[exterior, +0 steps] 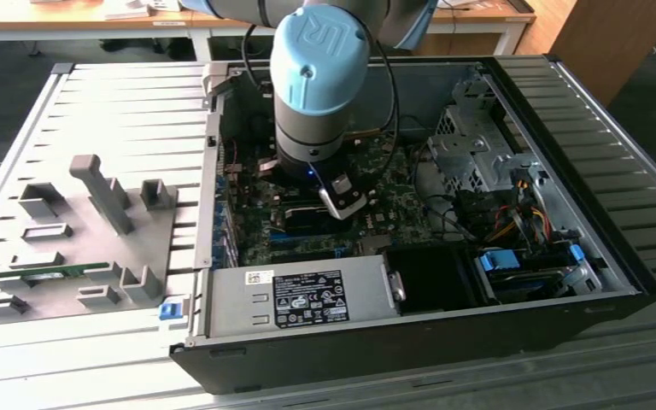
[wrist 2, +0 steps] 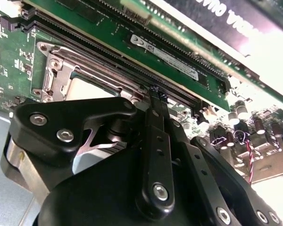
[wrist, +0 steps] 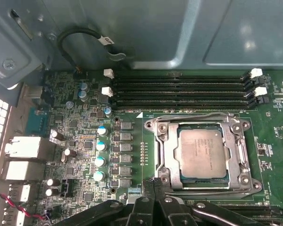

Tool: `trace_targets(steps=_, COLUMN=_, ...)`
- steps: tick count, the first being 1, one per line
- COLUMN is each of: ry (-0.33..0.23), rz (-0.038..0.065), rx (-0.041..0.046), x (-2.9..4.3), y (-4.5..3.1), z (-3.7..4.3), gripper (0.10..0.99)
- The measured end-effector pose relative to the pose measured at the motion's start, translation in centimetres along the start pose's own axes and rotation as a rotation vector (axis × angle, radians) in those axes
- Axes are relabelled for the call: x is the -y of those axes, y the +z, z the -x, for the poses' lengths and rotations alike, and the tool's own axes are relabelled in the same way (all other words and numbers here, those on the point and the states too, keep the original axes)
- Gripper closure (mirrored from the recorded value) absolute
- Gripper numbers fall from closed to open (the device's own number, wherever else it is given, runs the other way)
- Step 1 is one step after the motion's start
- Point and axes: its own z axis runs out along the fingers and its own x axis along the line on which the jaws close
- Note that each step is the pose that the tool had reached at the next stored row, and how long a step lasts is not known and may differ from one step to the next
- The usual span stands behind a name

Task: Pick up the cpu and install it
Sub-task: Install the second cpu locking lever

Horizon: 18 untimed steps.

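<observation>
The slatted metal table (exterior: 100, 111) carries an open computer case (exterior: 419, 346), and beside it on the exterior view's left sits a grey parts holder (exterior: 112, 201). Nearest you in the case is the power supply (exterior: 305, 299). Beyond it the arm (exterior: 319, 77) reaches straight down over the green board. In the first wrist view the gripper (wrist: 154, 184) is drawn narrow, its tips together with nothing visible between them, just beside the near edge of the socket frame (wrist: 167, 150). The cpu (wrist: 203, 153) lies flat inside that frame, so you can judge the placing step done or nearly so. Any further work here calls for small, gentle motion, since the memory slots (wrist: 179, 92) run close along the far side of the socket. You cannot tell whether the chip is fully seated or the frame latched. A wooden desk (exterior: 78, 26) stands far behind.
</observation>
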Motion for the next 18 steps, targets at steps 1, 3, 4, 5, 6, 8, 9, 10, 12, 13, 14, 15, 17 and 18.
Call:
trace_targets(steps=1, ry=0.000, rz=0.000, rx=0.0001, x=0.00, y=0.00, z=-0.02, gripper=0.980)
trace_targets(steps=3, ry=0.000, rz=0.000, rx=0.0000, x=0.01, y=0.00, z=-0.04, gripper=0.980)
trace_targets(steps=4, ry=0.000, rz=0.000, rx=0.0000, x=0.01, y=0.00, z=-0.06, gripper=0.980)
trace_targets(steps=5, ry=0.000, rz=0.000, rx=0.0000, x=0.01, y=0.00, z=-0.08, gripper=0.980)
trace_targets(steps=6, ry=0.000, rz=0.000, rx=0.0000, x=0.01, y=0.00, z=-0.10, gripper=0.980)
trace_targets(steps=8, ry=0.000, rz=0.000, rx=0.0000, x=0.01, y=0.01, z=-0.14, gripper=0.980)
trace_targets(steps=9, ry=0.000, rz=0.000, rx=0.0000, x=0.01, y=0.00, z=-0.16, gripper=0.980)
trace_targets(steps=10, ry=0.000, rz=0.000, rx=0.0000, x=0.01, y=0.00, z=-0.18, gripper=0.980)
trace_targets(steps=12, ry=0.000, rz=0.001, rx=-0.0002, x=0.01, y=-0.02, z=-0.22, gripper=0.980)
trace_targets(steps=13, ry=0.000, rz=0.003, rx=-0.0002, x=0.01, y=-0.04, z=-0.23, gripper=0.980)
trace_targets(steps=14, ry=0.000, rz=0.005, rx=-0.0002, x=0.00, y=-0.04, z=-0.24, gripper=0.980)
trace_targets(steps=15, ry=0.000, rz=0.007, rx=-0.0002, x=-0.01, y=-0.06, z=-0.25, gripper=0.980)
trace_targets(steps=17, ry=0.000, rz=0.011, rx=-0.0003, x=-0.06, y=-0.19, z=-0.26, gripper=0.980)
trace_targets(steps=18, ry=0.000, rz=0.013, rx=-0.0003, x=-0.09, y=-0.29, z=-0.26, gripper=0.980)
